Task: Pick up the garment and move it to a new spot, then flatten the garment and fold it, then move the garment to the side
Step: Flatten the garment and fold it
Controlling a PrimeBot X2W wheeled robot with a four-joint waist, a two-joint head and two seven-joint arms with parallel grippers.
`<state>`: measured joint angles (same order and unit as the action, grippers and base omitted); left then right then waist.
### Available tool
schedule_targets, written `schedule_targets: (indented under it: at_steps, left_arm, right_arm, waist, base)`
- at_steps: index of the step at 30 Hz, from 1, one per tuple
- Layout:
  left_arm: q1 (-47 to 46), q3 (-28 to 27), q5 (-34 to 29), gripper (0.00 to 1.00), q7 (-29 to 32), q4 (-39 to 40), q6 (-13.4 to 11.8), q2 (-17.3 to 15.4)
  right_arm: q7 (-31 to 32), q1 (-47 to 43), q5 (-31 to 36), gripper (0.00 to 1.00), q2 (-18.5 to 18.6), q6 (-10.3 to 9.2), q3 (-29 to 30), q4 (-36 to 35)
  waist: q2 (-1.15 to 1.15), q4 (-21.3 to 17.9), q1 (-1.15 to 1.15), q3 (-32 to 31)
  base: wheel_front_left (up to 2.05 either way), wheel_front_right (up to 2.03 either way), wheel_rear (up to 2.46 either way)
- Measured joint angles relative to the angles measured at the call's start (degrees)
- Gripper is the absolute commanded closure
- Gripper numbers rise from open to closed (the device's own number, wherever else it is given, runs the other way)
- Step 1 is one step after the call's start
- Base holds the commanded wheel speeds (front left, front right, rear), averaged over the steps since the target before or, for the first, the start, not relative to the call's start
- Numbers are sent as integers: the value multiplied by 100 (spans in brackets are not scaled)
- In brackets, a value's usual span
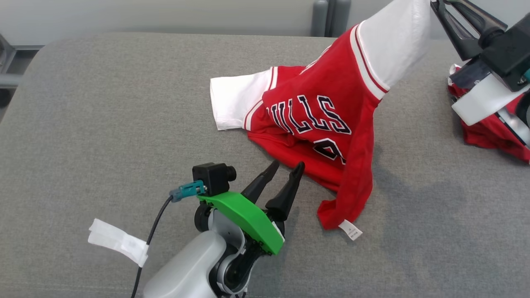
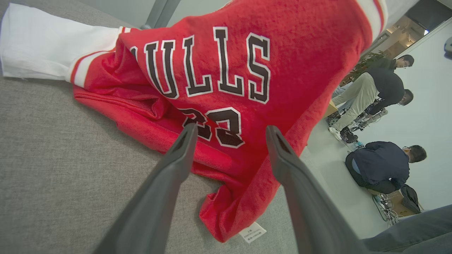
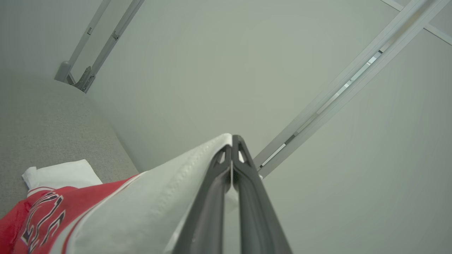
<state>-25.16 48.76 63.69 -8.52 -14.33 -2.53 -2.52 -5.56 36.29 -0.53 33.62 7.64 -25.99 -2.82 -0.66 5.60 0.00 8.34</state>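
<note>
The garment [image 1: 319, 124] is a red jersey with white sleeves and dark lettering, lying partly on the grey padded table [image 1: 124, 124]. My right gripper [image 1: 434, 4] is at the upper right, shut on one white sleeve and holding it up, so the cloth hangs in a slope down to the table. In the right wrist view the fingers [image 3: 232, 141] pinch the white sleeve [image 3: 141, 211]. My left gripper [image 1: 287, 165] stands open just at the jersey's near red edge. In the left wrist view the garment [image 2: 219, 70] lies right ahead of its spread fingers [image 2: 176, 158].
Another red cloth heap [image 1: 492, 136] lies at the table's right edge, partly behind my right arm. A white tag [image 1: 350, 230] hangs from the jersey's near corner. A white tape strip [image 1: 118, 242] sits on my left arm's cable. People [image 2: 381, 165] are beyond the table's edge.
</note>
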Motion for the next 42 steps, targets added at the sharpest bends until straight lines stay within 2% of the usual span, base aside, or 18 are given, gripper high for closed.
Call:
schedule_targets:
  at_steps: [4,12,15,20,28,31,35,38,42]
  left_arm:
    - [77,135,118,0,-43,0,0,-5]
    - [165,193,167,0,-119,-65,-9,-13]
    - [166,192,167,0,-166,-88,-55,-14]
    - [167,301,167,0,-159,-110,-58,-14]
    - [168,779,166,0,265,-202,64,-12]
    - [168,862,154,0,319,-372,116,-20]
    - [100,937,-73,0,350,-557,293,-56]
    - [-58,969,-130,0,341,-610,400,-46]
    - [-246,1114,-253,0,316,-754,566,-42]
  right_arm:
    - [510,400,-557,100,267,-1,-431,-56]
    - [1525,559,-1348,100,1284,-1,-32,757]
    - [1756,415,-1667,100,1458,-2,25,892]
    - [2029,-311,-2063,100,1553,-2,-14,1144]
    - [2014,-773,-2368,100,1685,-19,350,1336]
    - [1923,-789,-2338,100,1744,-145,491,1363]
    - [1761,-785,-2238,100,1953,-423,758,1396]
    - [1706,-771,-2089,100,2020,-530,837,1399]
    - [1615,-731,-2024,100,2037,-530,854,1323]
  waist:
    - [0,182,0,-80]
    - [0,462,0,-161]
    - [0,432,0,-151]
    - [0,313,0,-92]
    - [0,75,0,140]
    - [0,-14,0,267]
    - [0,-163,0,493]
    - [0,-247,0,631]
    - [0,-351,0,802]
  base:
    - [0,0,0]
    - [0,0,0]
    - [0,0,0]
    - [0,0,0]
    - [0,0,0]
    - [0,0,0]
    - [0,0,0]
    - [0,0,0]
    - [0,0,0]
